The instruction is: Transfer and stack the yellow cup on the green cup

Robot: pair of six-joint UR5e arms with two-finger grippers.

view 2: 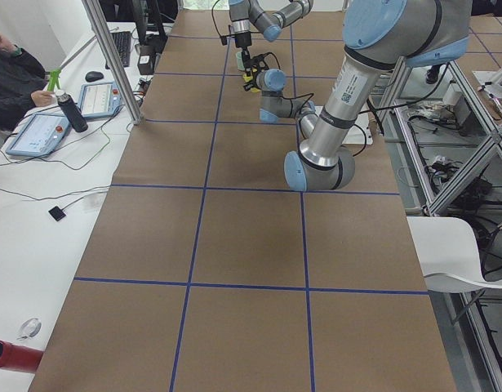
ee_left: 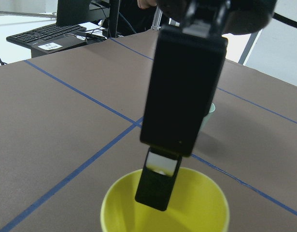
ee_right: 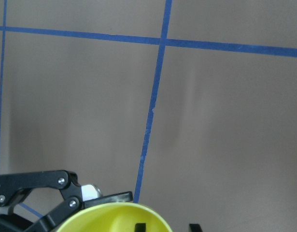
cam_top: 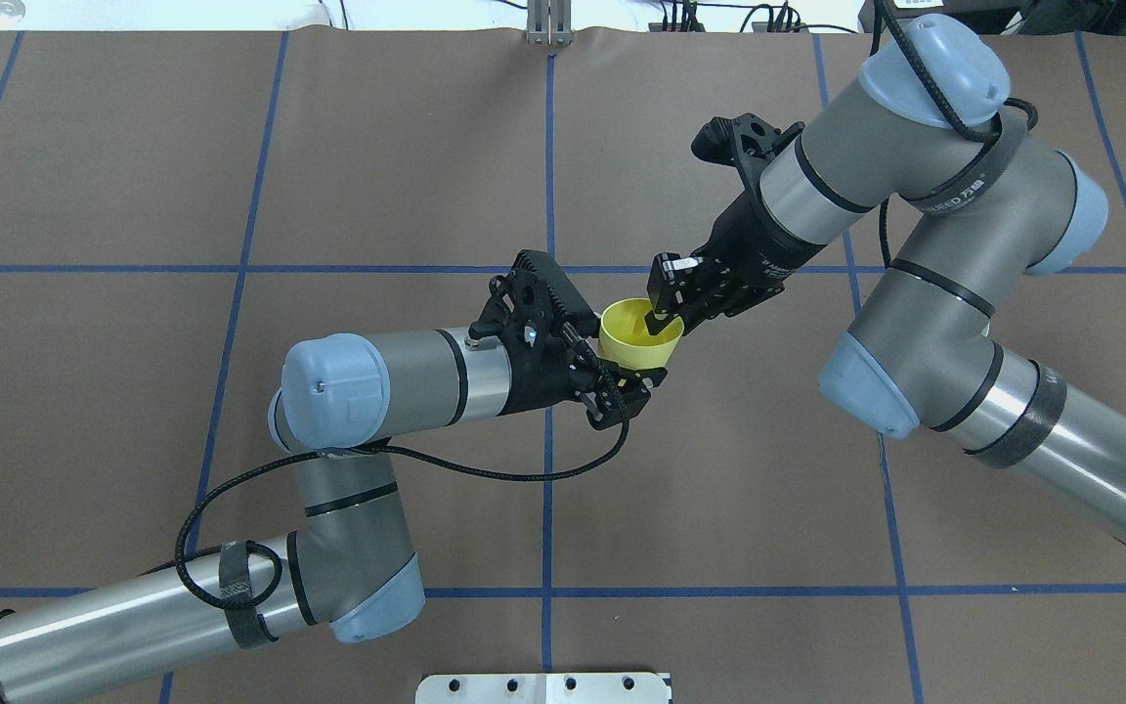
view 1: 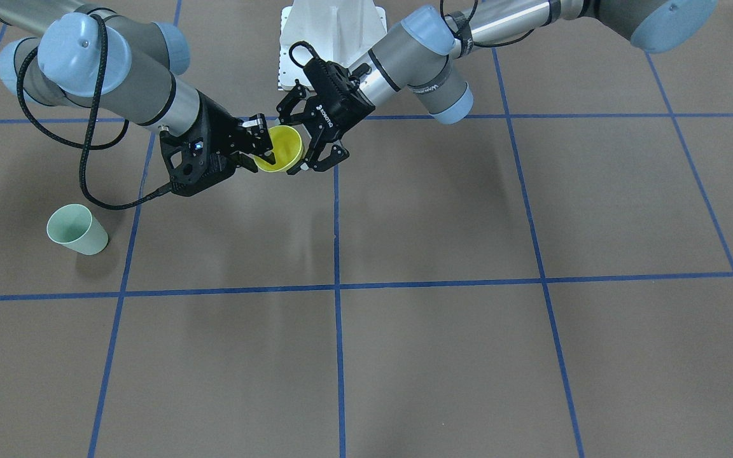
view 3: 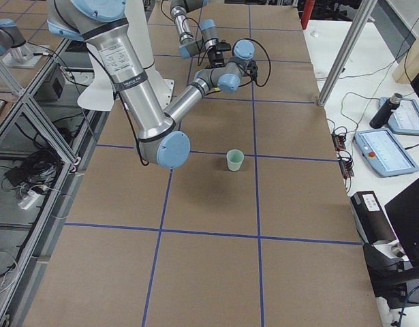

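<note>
Nearest the front camera, the green cup [view 1: 77,230] stands upright alone on the tabletop [view 1: 436,356], lower left. Farther back, upper centre, the yellow cup [view 1: 282,147] hangs in mid-air. The left tool [view 1: 293,143] clasps its body, jaws spread wide. The right tool [cam_top: 663,323] is narrow, one finger inside the rim; whether it pinches, I cannot tell.
</note>
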